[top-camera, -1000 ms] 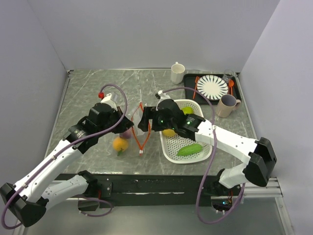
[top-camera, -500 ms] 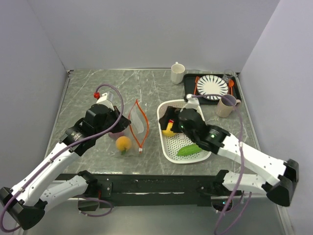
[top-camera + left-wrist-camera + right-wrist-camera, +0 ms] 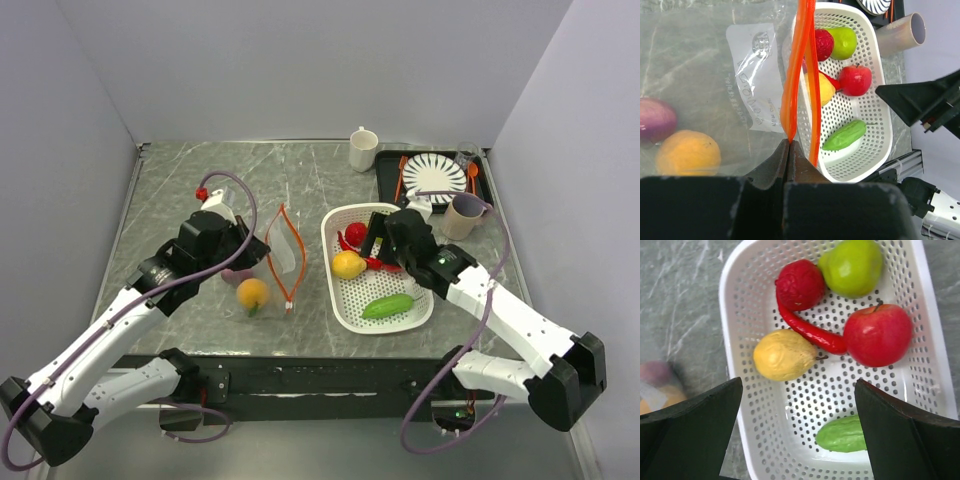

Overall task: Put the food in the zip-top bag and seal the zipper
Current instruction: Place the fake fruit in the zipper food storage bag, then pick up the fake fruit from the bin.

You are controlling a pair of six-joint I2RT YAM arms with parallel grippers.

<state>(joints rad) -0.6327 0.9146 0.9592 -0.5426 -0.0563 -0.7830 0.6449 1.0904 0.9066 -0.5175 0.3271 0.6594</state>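
The zip-top bag lies left of the basket with its mouth open; an orange ball and a purple ball are inside. My left gripper is shut on one lip of the orange-red zipper, as the left wrist view shows. My right gripper is open and empty above the white basket. In the right wrist view the basket holds a yellow fruit, a red chilli, a red textured ball, a green ball, a red apple and a green cucumber.
A white mug stands at the back. A black tray with a striped plate and orange cutlery is at the back right. A mauve mug stands beside the basket's right side.
My right arm has pulled back from the bag mouth to the right and now hovers over the basket. My left gripper has kept its hold on the zipper lip.
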